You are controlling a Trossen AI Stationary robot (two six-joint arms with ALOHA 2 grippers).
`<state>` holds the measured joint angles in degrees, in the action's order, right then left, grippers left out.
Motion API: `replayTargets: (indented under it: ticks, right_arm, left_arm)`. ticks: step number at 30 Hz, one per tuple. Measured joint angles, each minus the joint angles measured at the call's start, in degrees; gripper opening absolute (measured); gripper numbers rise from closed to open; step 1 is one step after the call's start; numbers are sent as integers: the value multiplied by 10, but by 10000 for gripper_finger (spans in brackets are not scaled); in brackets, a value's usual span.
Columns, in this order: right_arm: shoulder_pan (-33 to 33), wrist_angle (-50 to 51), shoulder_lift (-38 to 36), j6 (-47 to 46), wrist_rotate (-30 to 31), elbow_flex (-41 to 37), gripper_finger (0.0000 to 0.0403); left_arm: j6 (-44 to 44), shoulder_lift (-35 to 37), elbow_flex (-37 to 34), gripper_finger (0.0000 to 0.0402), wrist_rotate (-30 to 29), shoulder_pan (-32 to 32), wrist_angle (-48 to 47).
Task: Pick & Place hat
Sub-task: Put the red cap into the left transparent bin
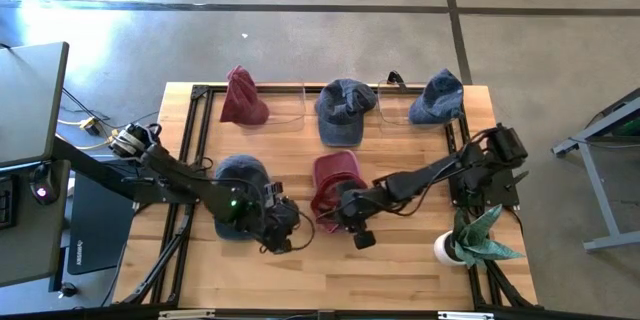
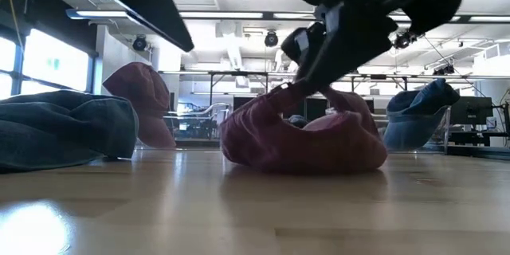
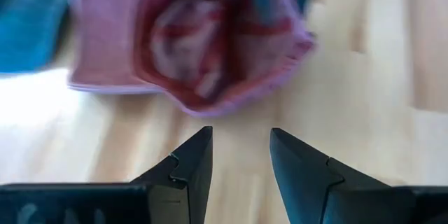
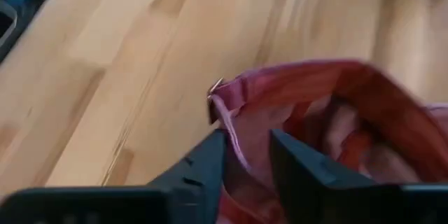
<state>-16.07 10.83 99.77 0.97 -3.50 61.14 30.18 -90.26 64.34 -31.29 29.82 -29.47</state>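
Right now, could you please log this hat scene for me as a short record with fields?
surface: wooden table
front hats: blue hat under the left arm; red hat at centre
back row: dark red hat, blue cap, blue cap at right
left gripper: open, empty, pointed at the red hat
right gripper: fingers either side of the red hat's edge, grip unclear
corner item: potted plant
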Motion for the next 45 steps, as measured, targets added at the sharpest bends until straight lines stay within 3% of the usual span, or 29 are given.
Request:
replayTargets:
  ticks: [4,7,12,15,22,29,32,36,40,45]
  right_arm:
    - [-7,130,6,2,-9,49,21]
    - [-25,158,-16,-23,2,62,15]
    - [-51,63,-66,-68,-75,46,7]
    - [-63,-12,-82,-115,-80,18,10]
    - [-65,-69,-92,-247,20,-62,5]
    - [6,-74,-92,-356,121,-146,7]
    - [45,-87,-87,-376,131,-186,4]
    - [75,-128,-85,-369,134,-228,28]
    - [87,-158,-85,-319,119,-230,89]
    - [99,-51,-122,-301,119,-173,167]
  left_arm:
    - [1,0,0,138,-43,-2,0]
    - [-4,0,0,138,-56,-1,3]
    - [-52,-12,-1,138,-73,-2,57]
    - [-130,-11,0,138,-48,-2,111]
    - [-248,-24,0,138,106,-33,184]
    - [-254,-29,-1,138,116,-32,192]
    - [-244,-29,-1,138,126,-32,198]
    - [-235,-39,0,138,127,-32,204]
    - [-238,-54,-1,138,139,-33,235]
    - [-248,-76,0,138,167,-32,242]
